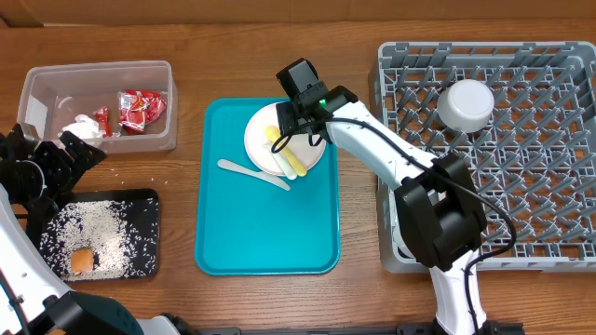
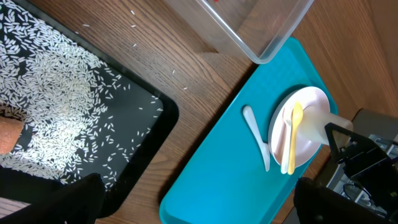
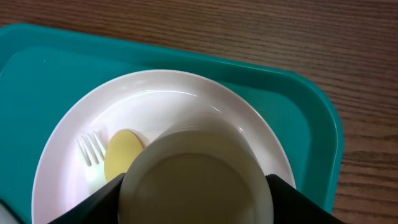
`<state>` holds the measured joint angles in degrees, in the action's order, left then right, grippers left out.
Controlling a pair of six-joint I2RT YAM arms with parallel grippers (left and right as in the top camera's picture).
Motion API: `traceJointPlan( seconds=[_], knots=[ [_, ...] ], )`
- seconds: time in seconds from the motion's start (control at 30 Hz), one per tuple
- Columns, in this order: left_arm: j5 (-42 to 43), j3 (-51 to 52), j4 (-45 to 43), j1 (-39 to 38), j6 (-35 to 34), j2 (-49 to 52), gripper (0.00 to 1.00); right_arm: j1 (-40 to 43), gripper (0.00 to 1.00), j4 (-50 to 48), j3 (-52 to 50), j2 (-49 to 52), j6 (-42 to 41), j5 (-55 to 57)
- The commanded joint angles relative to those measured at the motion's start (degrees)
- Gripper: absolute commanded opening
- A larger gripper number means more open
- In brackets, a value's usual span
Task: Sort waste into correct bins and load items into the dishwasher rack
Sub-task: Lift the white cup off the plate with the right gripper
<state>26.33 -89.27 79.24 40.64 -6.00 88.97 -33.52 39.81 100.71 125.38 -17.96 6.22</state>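
A white cup [image 3: 196,180] stands upside down on the round white plate [image 3: 155,99], base toward the right wrist camera. My right gripper [image 3: 196,208] has a finger pressed against each side of it. A yellow spoon [image 3: 124,149] and a white fork [image 3: 90,155] rest on the same plate [image 1: 270,154]. On the teal tray [image 1: 265,233] beside it lies a white knife [image 1: 251,171]. My left gripper [image 2: 199,211] stands wide open and empty above the table between the black tray [image 2: 149,106] and the clear tub. In the grey dishwasher rack [image 1: 521,186] sits an upturned white bowl [image 1: 466,104].
The clear tub [image 1: 98,79] at the back left holds red wrappers [image 1: 140,108] and a crumpled napkin [image 1: 84,127]. Rice grains and an orange cube [image 1: 82,261] lie in the black tray [image 1: 144,233]. A few loose grains [image 2: 134,26] dot the wood.
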Motion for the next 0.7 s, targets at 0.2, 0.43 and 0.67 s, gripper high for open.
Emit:
traceJointPlan(
  seconds=[0.2, 0.43, 0.67],
  knots=[
    [-0.2, -0.1, 0.0, 0.2, -0.4, -0.1, 1.0, 1.1, 0.62, 3.8, 4.9, -2.4, -0.1, 0.6],
    [-0.2, -0.1, 0.0, 0.2, -0.4, -0.1, 1.0, 2.1, 0.62, 10.6, 11.5, -3.1, -0.1, 0.6],
    [-0.2, -0.1, 0.0, 0.2, -0.4, -0.1, 1.0, 2.8, 0.62, 19.0, 21.8, -3.9, -0.1, 0.6]
  ],
)
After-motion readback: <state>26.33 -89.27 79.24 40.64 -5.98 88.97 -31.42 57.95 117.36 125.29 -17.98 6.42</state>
